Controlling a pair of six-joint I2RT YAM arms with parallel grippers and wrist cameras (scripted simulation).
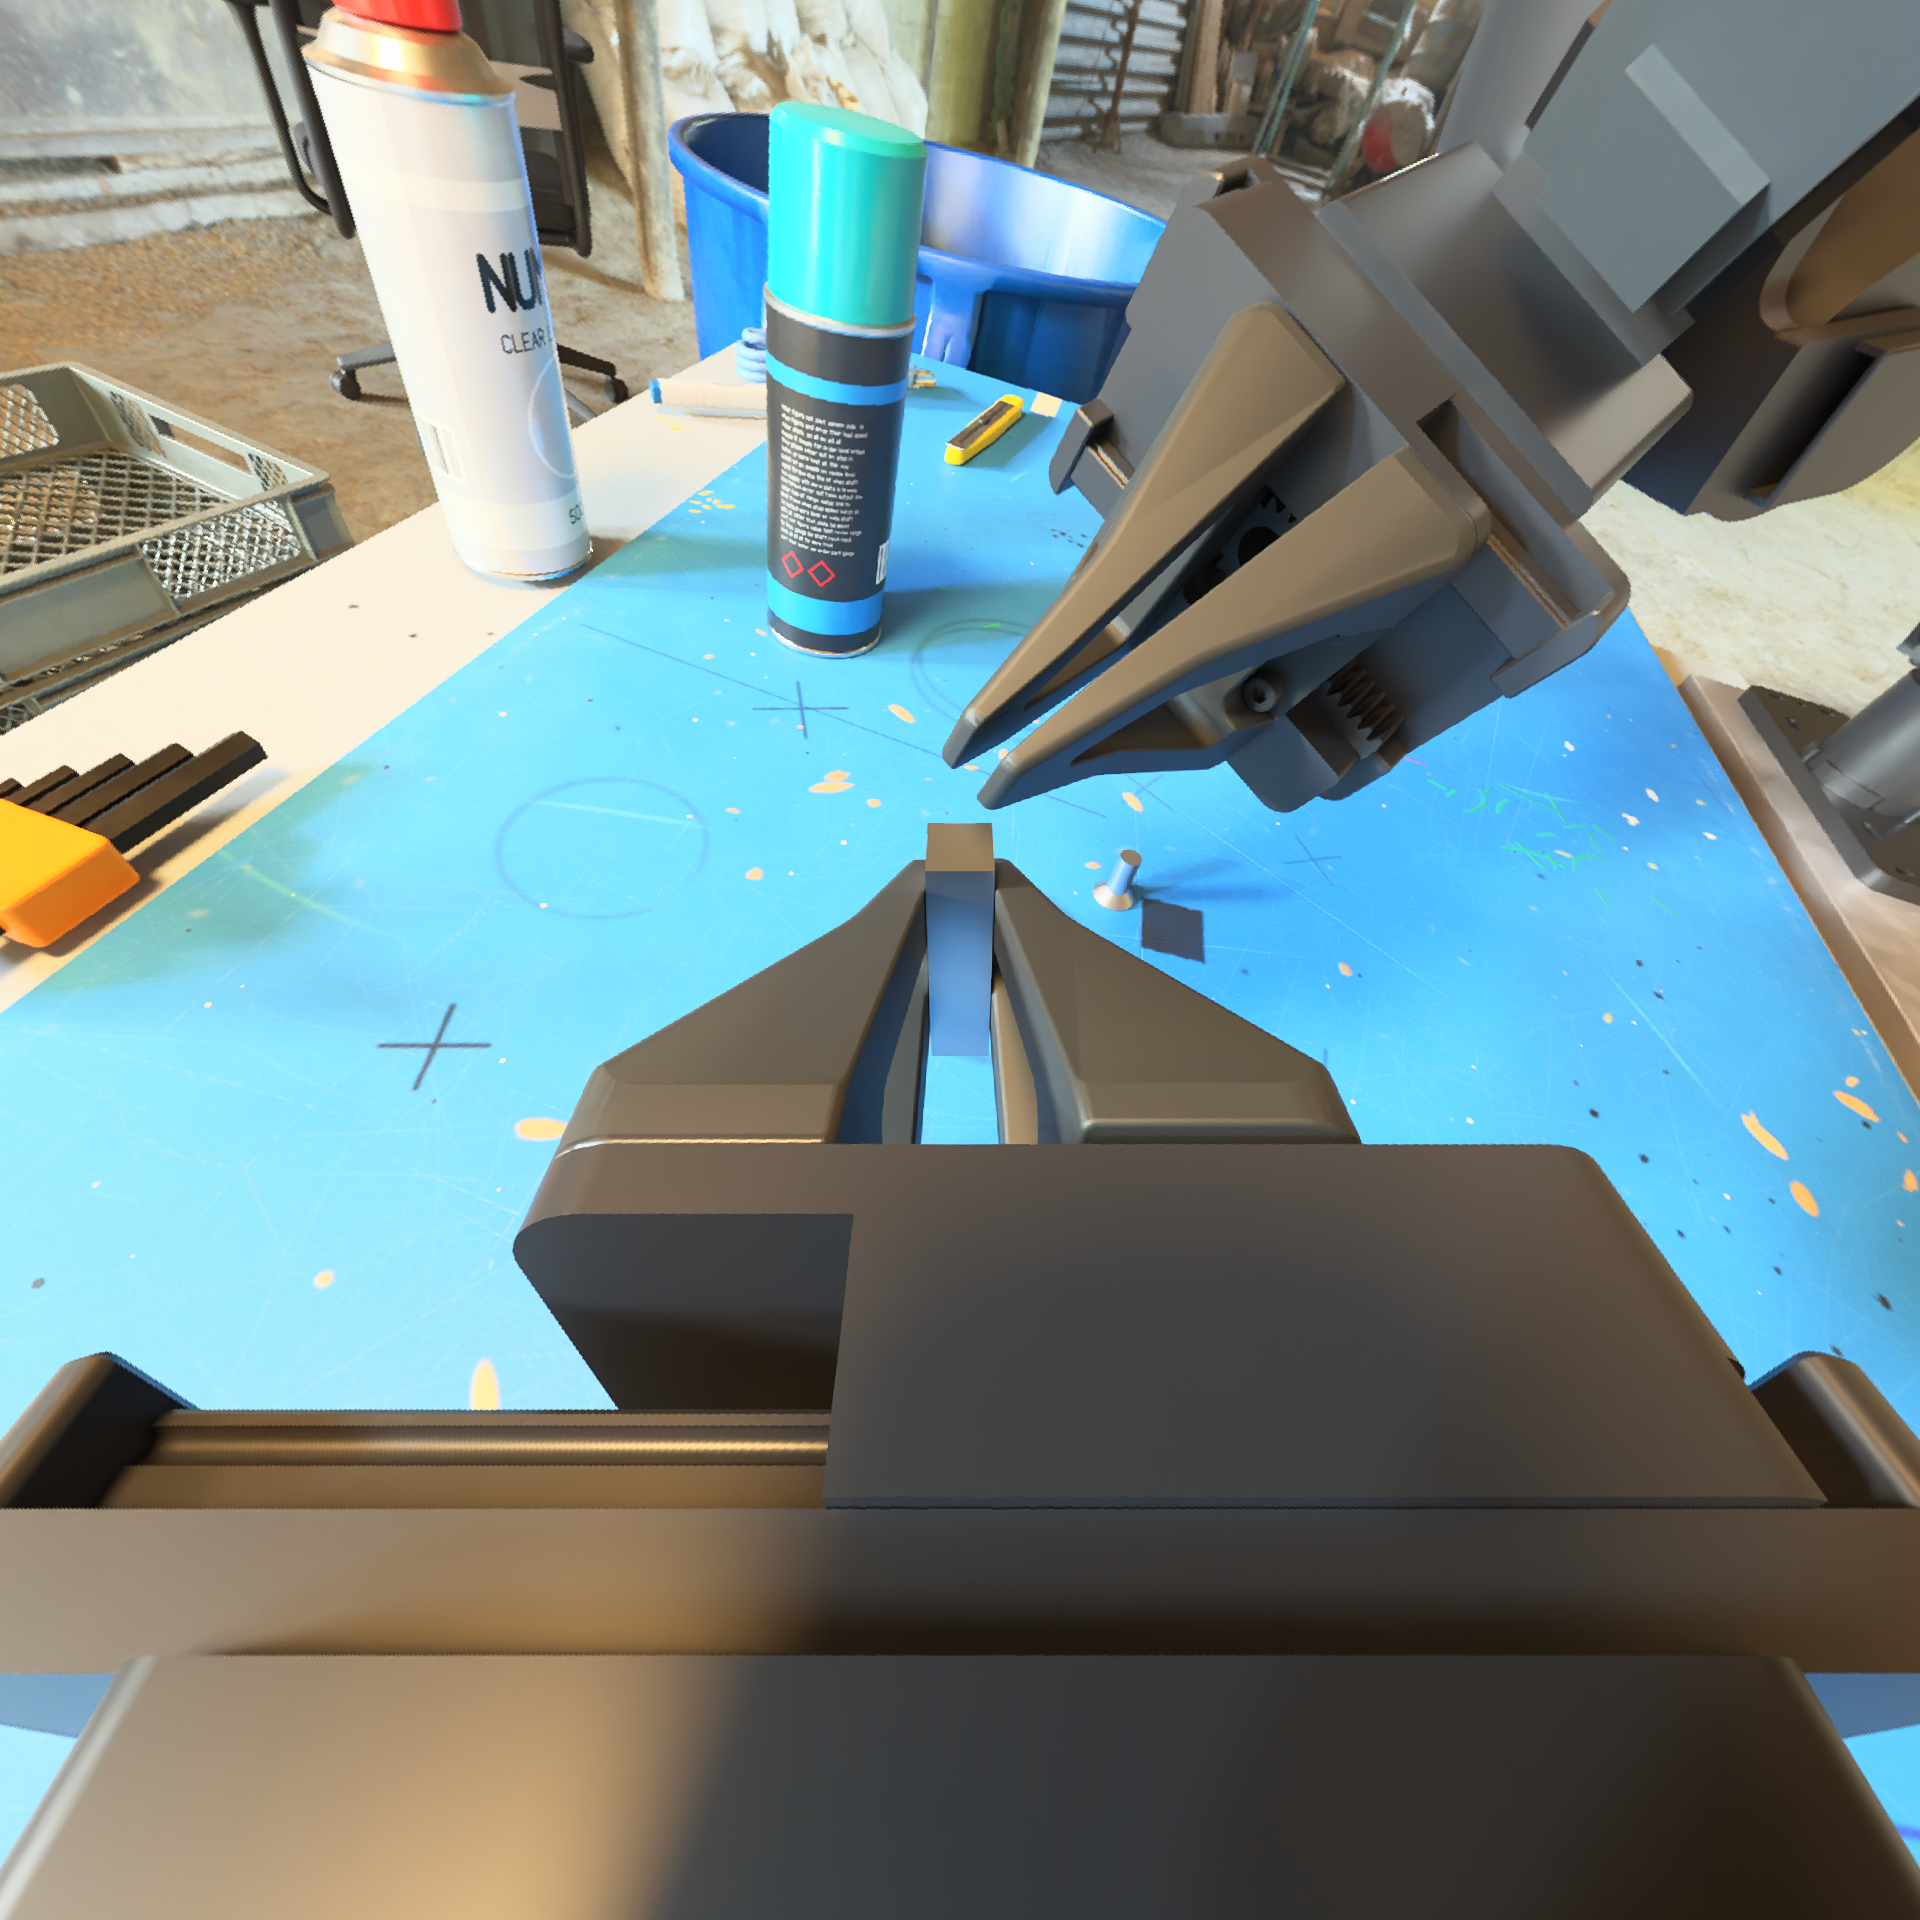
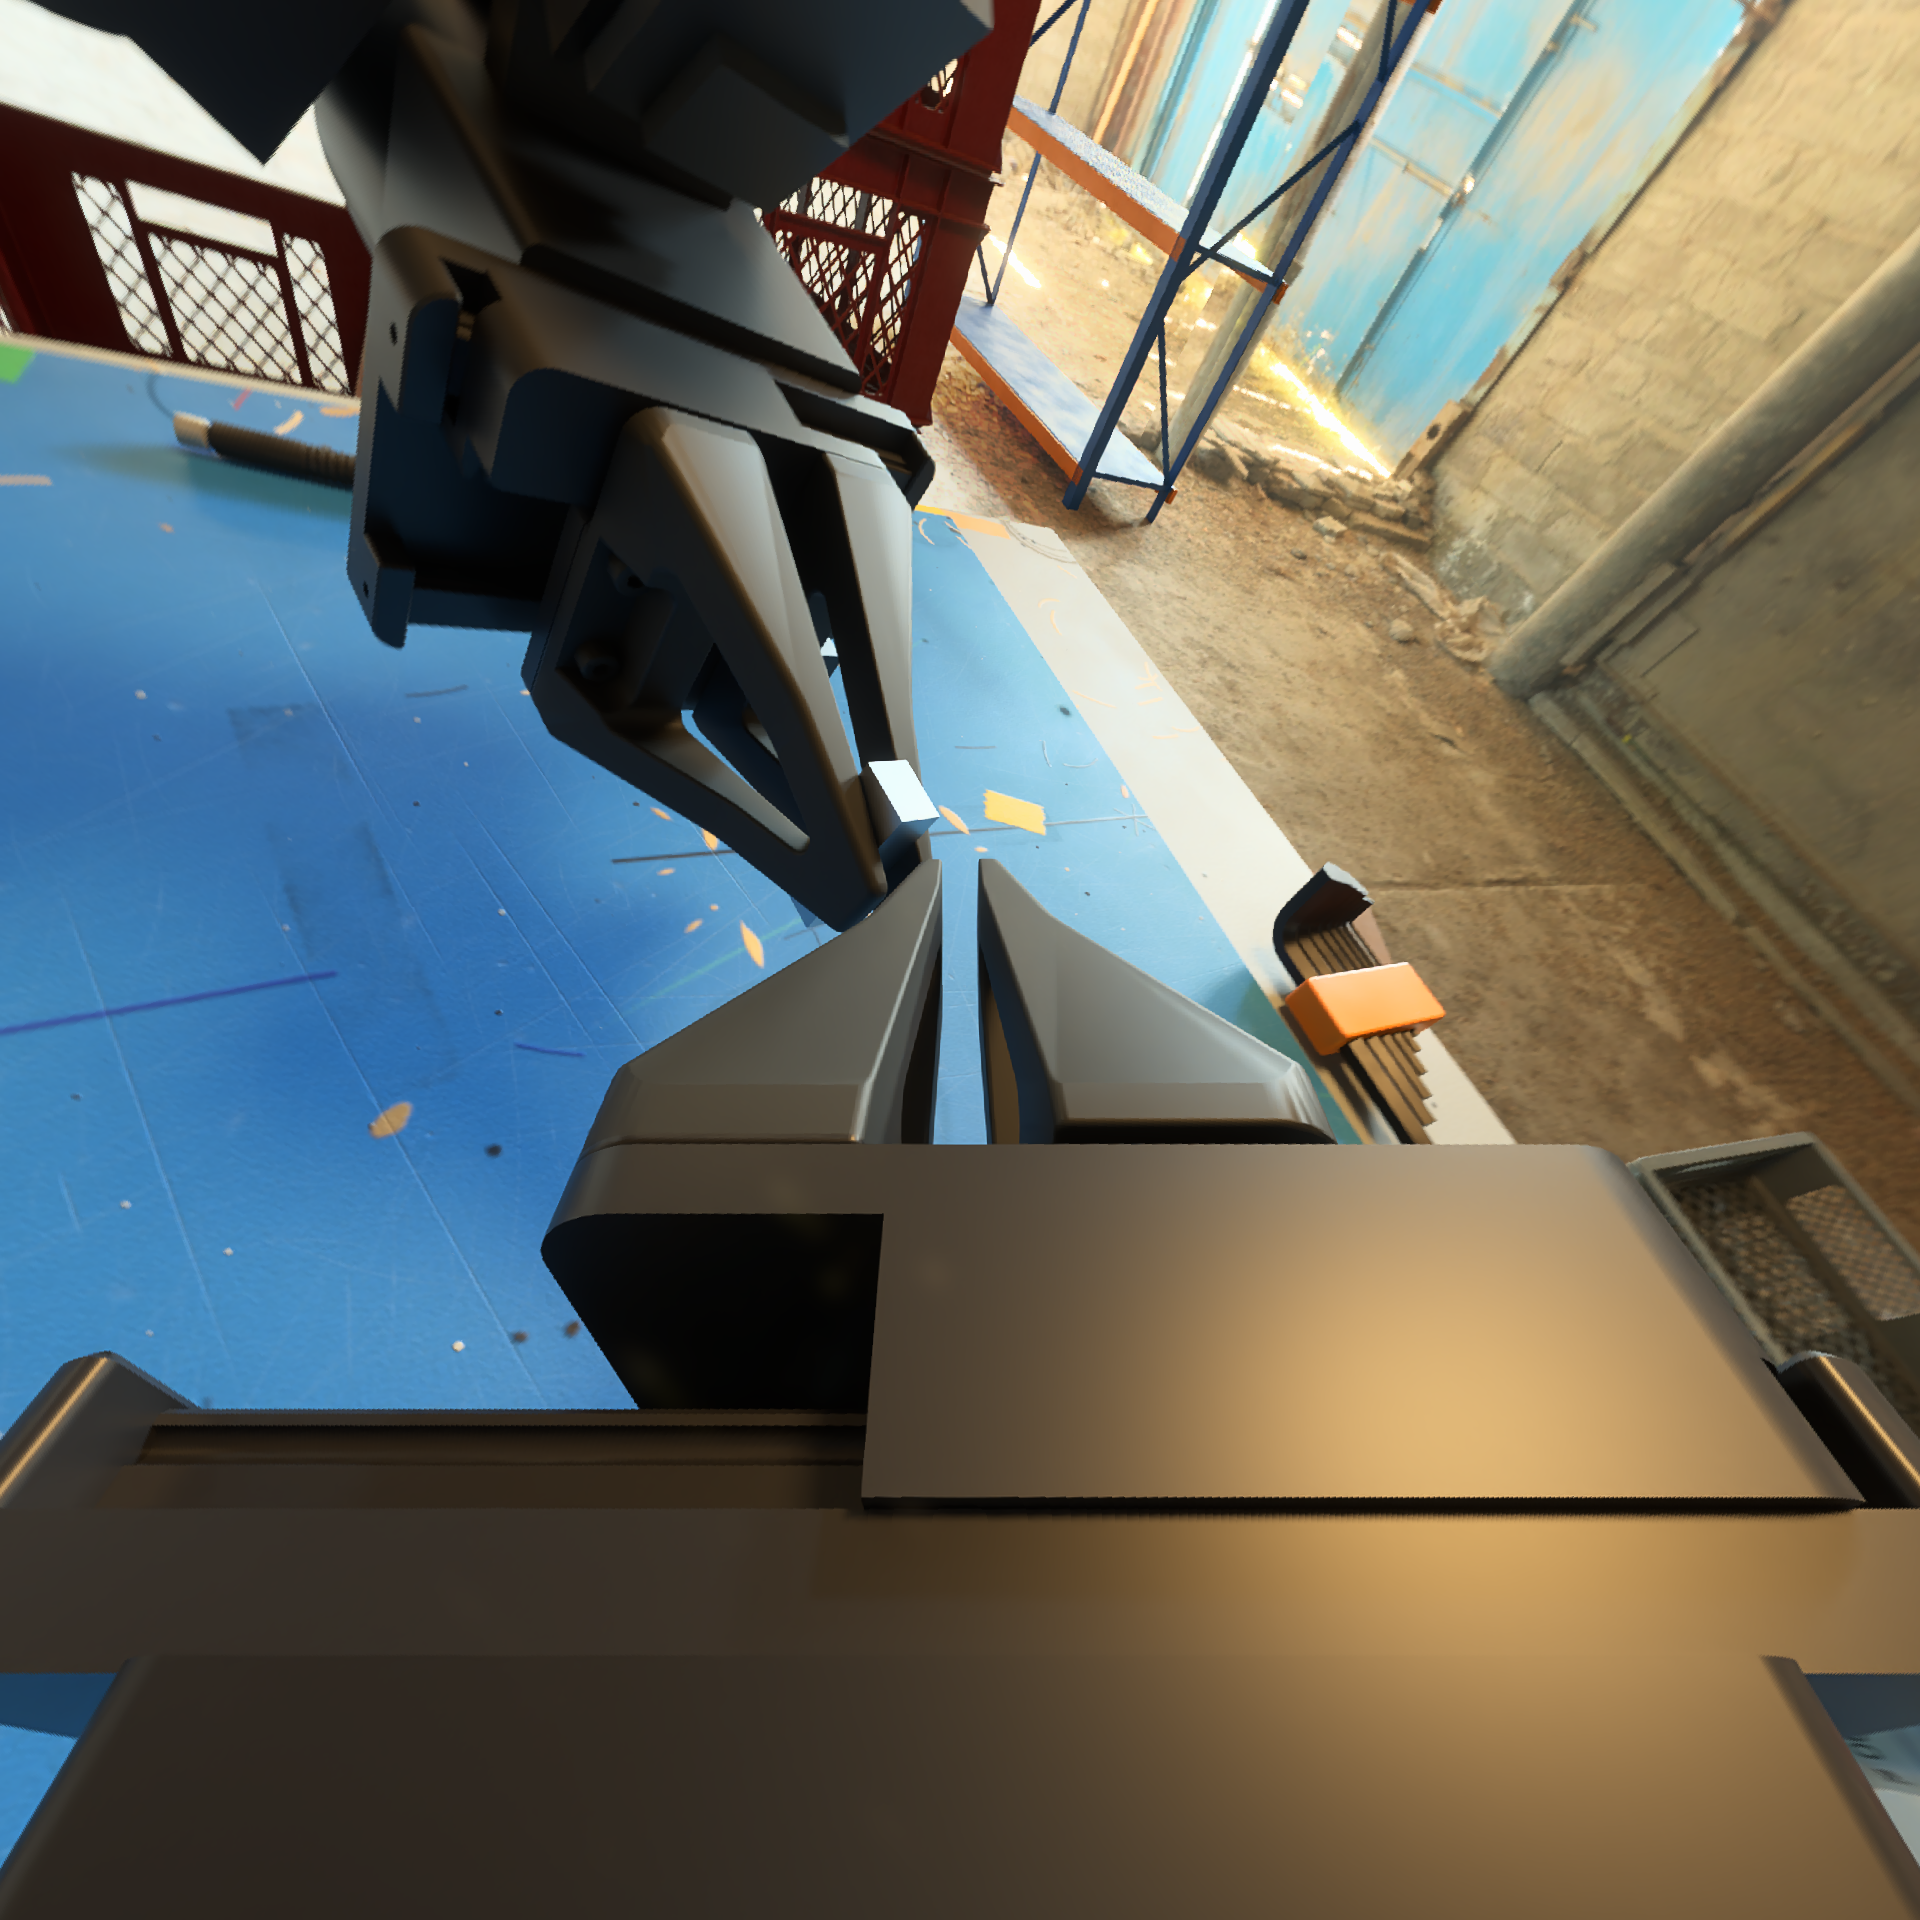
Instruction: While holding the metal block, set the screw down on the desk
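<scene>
My left gripper [image 1: 959,883] is shut on the metal block [image 1: 959,935], a small grey bar held upright between its fingers above the blue mat [image 1: 416,1195]. The screw [image 1: 1117,881] stands on its head on the mat just right of the block, touching no gripper. My right gripper [image 1: 975,767] hovers above and behind the screw, fingers a narrow gap apart and empty. In the right wrist view the right gripper [image 2: 958,883] shows the same narrow gap, with the left gripper [image 2: 883,831] and block [image 2: 902,795] right in front. The screw is hidden in that view.
A white spray can [image 1: 457,312] and a teal-capped can [image 1: 836,416] stand at the back. A blue tub [image 1: 1039,260], yellow knife [image 1: 982,428], grey crate [image 1: 125,488] and hex key set [image 1: 94,831] lie around. A red crate [image 2: 208,260] shows beyond the mat.
</scene>
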